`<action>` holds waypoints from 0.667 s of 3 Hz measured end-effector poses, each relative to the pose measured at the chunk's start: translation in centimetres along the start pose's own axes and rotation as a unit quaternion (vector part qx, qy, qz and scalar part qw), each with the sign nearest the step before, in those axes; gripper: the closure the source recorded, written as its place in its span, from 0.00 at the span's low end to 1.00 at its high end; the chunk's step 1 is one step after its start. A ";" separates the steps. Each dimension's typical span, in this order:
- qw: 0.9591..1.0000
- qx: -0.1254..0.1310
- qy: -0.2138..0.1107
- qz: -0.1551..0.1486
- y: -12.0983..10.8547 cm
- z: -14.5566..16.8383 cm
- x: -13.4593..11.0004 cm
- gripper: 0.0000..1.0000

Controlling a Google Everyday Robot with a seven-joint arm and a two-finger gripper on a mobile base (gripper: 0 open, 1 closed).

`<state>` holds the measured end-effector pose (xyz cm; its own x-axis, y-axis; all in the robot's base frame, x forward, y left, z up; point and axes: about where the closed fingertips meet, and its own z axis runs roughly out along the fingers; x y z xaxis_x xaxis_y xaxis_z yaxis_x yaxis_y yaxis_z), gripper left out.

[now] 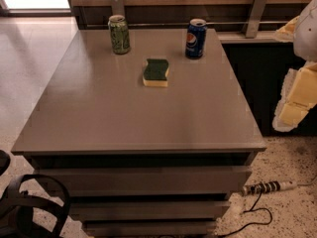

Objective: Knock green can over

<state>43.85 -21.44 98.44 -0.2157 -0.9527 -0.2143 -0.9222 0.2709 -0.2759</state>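
Task not yet accomplished. The green can (119,34) stands upright at the far left corner of the desk (124,123), silver rim up, with nothing touching it. The Pepsi can (196,38) stands upright at the far right, well apart from it, and the sponge (156,72) lies flat between and slightly nearer than the two. The gripper (296,100) hangs at the right edge of view, beyond the desk's right side and well apart from the green can; it stands wide open. In my judgement the whole job remains: the arm must cross the desk, pass the Pepsi can and sponge without disturbing them, and push the green can onto its side.
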 end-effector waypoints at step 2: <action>1.000 0.002 -0.012 0.002 -0.3 -0.1 -0.4 0.00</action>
<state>44.21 -21.13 98.69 -0.2112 -0.9479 -0.2383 -0.9199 0.2752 -0.2795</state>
